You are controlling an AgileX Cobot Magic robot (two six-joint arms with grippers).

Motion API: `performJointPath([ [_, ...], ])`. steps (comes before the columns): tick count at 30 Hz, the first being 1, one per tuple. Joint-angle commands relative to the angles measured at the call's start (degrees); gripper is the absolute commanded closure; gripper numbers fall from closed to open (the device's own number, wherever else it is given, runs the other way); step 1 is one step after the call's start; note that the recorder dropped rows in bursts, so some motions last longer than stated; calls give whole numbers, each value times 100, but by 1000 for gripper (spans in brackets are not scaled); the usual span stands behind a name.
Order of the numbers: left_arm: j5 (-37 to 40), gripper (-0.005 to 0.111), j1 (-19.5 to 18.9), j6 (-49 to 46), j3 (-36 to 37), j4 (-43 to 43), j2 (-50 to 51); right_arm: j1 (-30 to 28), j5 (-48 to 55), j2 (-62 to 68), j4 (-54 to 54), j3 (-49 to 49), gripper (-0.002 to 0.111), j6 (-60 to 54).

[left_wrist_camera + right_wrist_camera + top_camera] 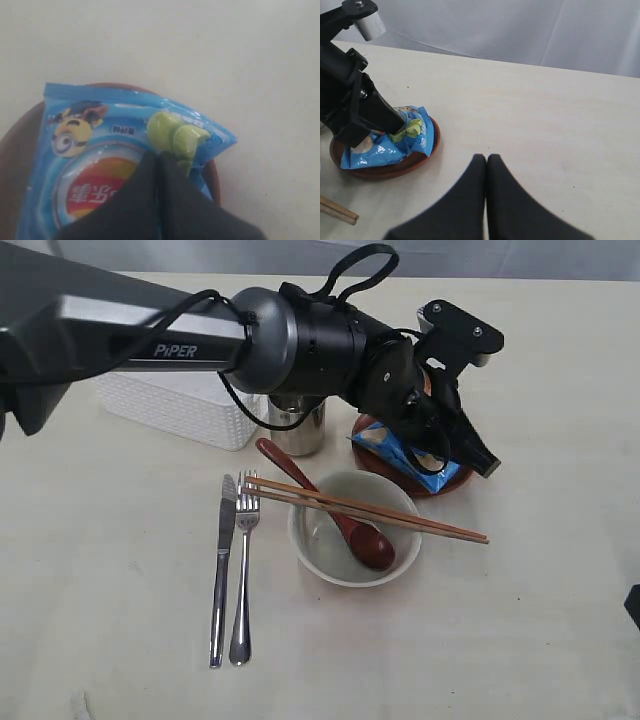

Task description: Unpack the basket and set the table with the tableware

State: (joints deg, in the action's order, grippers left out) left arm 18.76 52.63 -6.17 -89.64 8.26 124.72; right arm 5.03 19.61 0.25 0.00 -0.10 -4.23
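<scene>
Where the left claw [159,156] points, the plate [15,145] lies just below

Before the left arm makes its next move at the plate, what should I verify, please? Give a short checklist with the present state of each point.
1. Left pincer shut, tips at the snack bag: ok.
2. Bag really pinched between the jaws: cannot tell.
3. Plate free of the bag: not ok, the bag lies on it.
4. Right pincer shut and apart from the plate: ok.
5. Chopsticks lying across the bowl, apart from the left pincer: ok.
</scene>
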Motion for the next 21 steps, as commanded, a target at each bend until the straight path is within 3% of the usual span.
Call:
performJointPath([
  [1, 110, 107, -11, 0, -9, 61, 15, -26, -23, -25, -46, 10, 108, -8],
  [10, 110, 107, -11, -14, -9, 61, -248, -26, -23, -25, -46, 10, 108, -8],
  [21, 677, 107, -11, -96, -9, -60, -1605, -26, -23, -25, -46, 10, 108, -8],
])
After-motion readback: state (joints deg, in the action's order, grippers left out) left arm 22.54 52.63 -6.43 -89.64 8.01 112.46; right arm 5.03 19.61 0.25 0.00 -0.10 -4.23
